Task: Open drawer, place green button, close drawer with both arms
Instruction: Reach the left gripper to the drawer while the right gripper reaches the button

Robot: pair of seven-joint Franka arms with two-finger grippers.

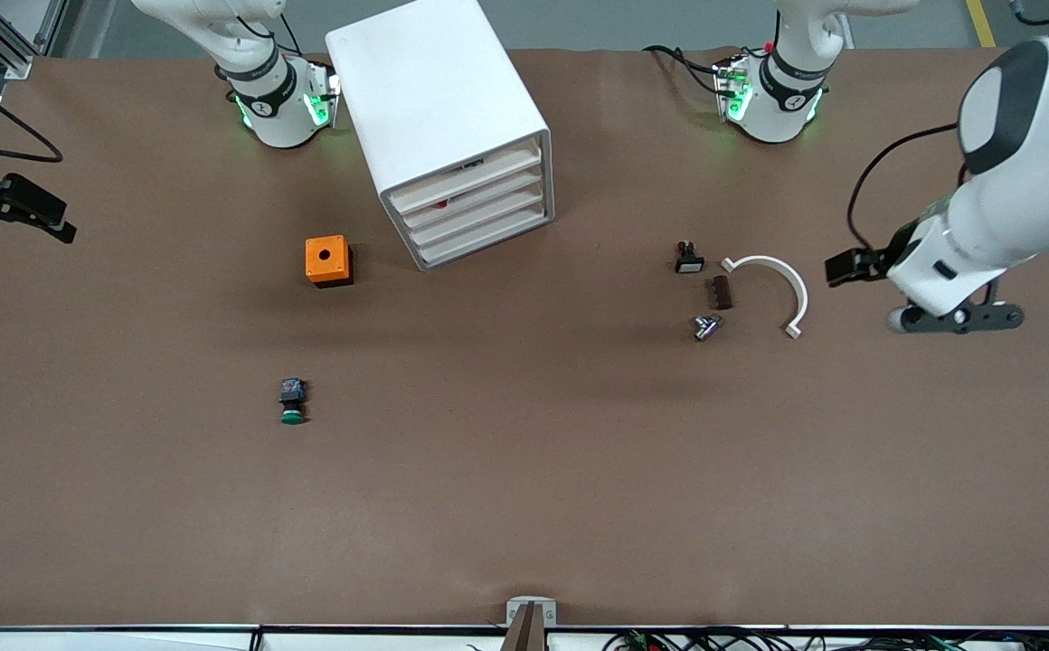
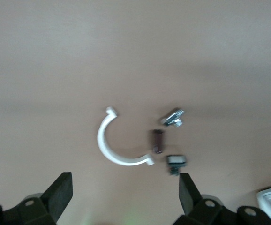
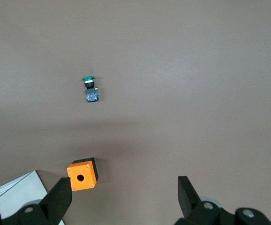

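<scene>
While both arms hang above the counter (image 1: 524, 506), no item is held. One white cabinet (image 1: 434, 99) stands between the two arm bases and carries four stacked drawers, all shut. The drawer (image 1: 479, 220), third from the top, is flush with the others; a red item shows through the gap at the second drawer.

One button (image 1: 292, 402) lies on its side on the counter toward the right arm's end, nearer the front camera than the single orange box (image 1: 327, 260), green cap pointing toward that camera. The orange box, with one round hole in its top face, sits beside the cabinet, apart from it.

Four small parts lie grouped toward the left arm's end:
- one black switch (image 1: 688, 259) with a white face;
- one dark brown block (image 1: 722, 292), just beside the switch;
- one metal fitting (image 1: 706, 326), nearest the camera of the four;
- one white C-shaped clamp (image 1: 773, 289), beside the block.

The left tool (image 2: 126, 194) hangs over bare counter near the clamp, at the left arm's end; its two fingers stand apart and empty. The right tool (image 3: 125, 197) hangs at the right arm's edge of the counter, its two fingers (image 3: 60, 199) likewise spread with nothing between them.
</scene>
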